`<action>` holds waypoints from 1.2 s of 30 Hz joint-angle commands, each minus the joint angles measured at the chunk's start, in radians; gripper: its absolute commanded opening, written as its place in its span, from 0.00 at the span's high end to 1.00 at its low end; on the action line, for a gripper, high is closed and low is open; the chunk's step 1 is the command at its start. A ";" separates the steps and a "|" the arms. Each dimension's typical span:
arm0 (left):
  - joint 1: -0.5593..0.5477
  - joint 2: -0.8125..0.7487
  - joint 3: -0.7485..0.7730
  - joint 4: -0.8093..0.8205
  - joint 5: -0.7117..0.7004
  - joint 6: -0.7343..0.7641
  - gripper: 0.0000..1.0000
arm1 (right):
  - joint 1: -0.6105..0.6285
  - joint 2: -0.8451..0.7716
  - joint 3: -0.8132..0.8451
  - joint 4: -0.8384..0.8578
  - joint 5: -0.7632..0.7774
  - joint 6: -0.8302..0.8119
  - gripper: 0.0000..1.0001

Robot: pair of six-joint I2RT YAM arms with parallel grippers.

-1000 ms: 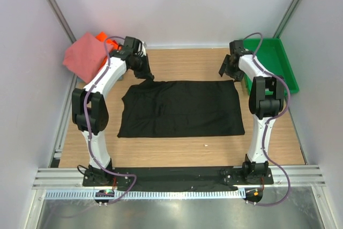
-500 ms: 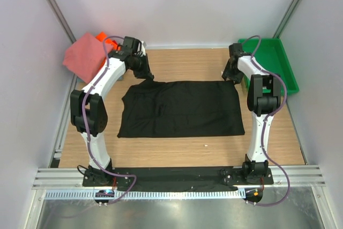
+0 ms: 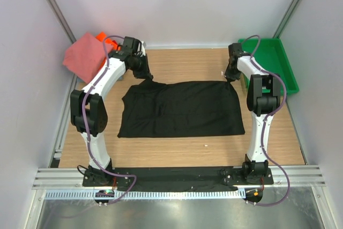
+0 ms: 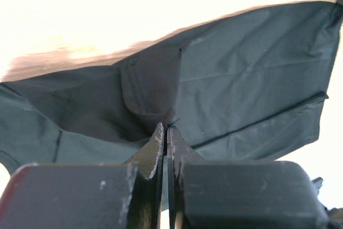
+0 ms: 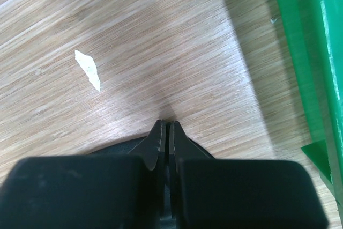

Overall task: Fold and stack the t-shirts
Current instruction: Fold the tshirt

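Observation:
The black t-shirt (image 3: 182,108) lies spread flat on the wooden table. My left gripper (image 3: 146,76) is at its far left corner, shut on a pinch of the cloth (image 4: 241,79), which rises in a peak into my left gripper's (image 4: 166,127) closed tips. At the far right corner my right gripper (image 3: 229,78) is also shut, its tips (image 5: 165,123) down on the wood. The black cloth edge (image 5: 120,149) shows on both sides of its fingers. A folded salmon-pink t-shirt (image 3: 83,57) lies on an orange one (image 3: 101,37) at the far left.
The green plastic tray (image 3: 270,63) stands at the far right, just beside my right arm, and its wall (image 5: 321,52) fills the right wrist view's edge. A small white scrap (image 5: 88,69) lies on the wood ahead of the right fingers. Grey walls enclose the table.
My right gripper came down from beside the tray to the shirt's far right corner and closed there. The left gripper has kept its hold without moving.

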 commanded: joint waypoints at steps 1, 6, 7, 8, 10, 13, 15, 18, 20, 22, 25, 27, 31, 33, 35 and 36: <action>0.006 -0.064 0.009 -0.004 -0.045 0.040 1.00 | -0.004 -0.028 0.019 -0.013 -0.001 -0.016 0.99; 0.006 -0.084 0.052 -0.068 -0.083 0.053 1.00 | -0.002 -0.097 0.012 -0.060 -0.002 -0.038 0.99; 0.006 -0.105 0.042 -0.068 -0.079 0.050 1.00 | -0.004 -0.130 -0.010 -0.063 -0.010 -0.039 0.99; 0.006 -0.116 0.015 -0.067 -0.079 0.049 1.00 | -0.004 -0.149 -0.024 -0.060 -0.025 -0.041 0.99; 0.006 -0.158 -0.023 -0.055 -0.079 0.047 1.00 | -0.002 -0.187 -0.076 -0.056 -0.036 -0.042 0.99; 0.006 -0.217 -0.132 -0.036 -0.091 0.043 1.00 | 0.002 -0.267 -0.149 -0.051 -0.041 -0.044 0.99; 0.006 -0.245 -0.166 -0.030 -0.097 0.038 1.00 | 0.005 -0.322 -0.181 -0.048 -0.044 -0.047 0.99; 0.006 -0.289 -0.220 -0.028 -0.105 0.034 1.00 | 0.008 -0.388 -0.265 -0.043 -0.050 -0.047 0.99; 0.006 -0.315 -0.255 -0.027 -0.110 0.029 1.00 | 0.010 -0.419 -0.300 -0.036 -0.054 -0.047 0.99; 0.006 -0.347 -0.289 -0.025 -0.111 0.024 1.00 | 0.010 -0.459 -0.349 -0.029 -0.054 -0.047 0.99; 0.006 -0.390 -0.320 -0.027 -0.122 0.023 1.00 | 0.012 -0.509 -0.414 -0.022 -0.059 -0.045 0.99; 0.006 -0.421 -0.347 -0.028 -0.126 0.023 1.00 | 0.012 -0.531 -0.455 -0.019 -0.064 -0.049 0.99; 0.006 -0.464 -0.389 -0.039 -0.139 0.023 1.00 | 0.013 -0.584 -0.512 -0.014 -0.064 -0.050 0.99; 0.006 -0.479 -0.401 -0.041 -0.140 0.023 1.00 | 0.012 -0.597 -0.538 -0.010 -0.065 -0.050 0.99; 0.006 -0.499 -0.424 -0.042 -0.143 0.021 1.00 | 0.013 -0.612 -0.552 -0.008 -0.062 -0.049 0.99; 0.006 -0.505 -0.432 -0.042 -0.145 0.021 1.00 | 0.012 -0.617 -0.563 -0.006 -0.064 -0.049 0.99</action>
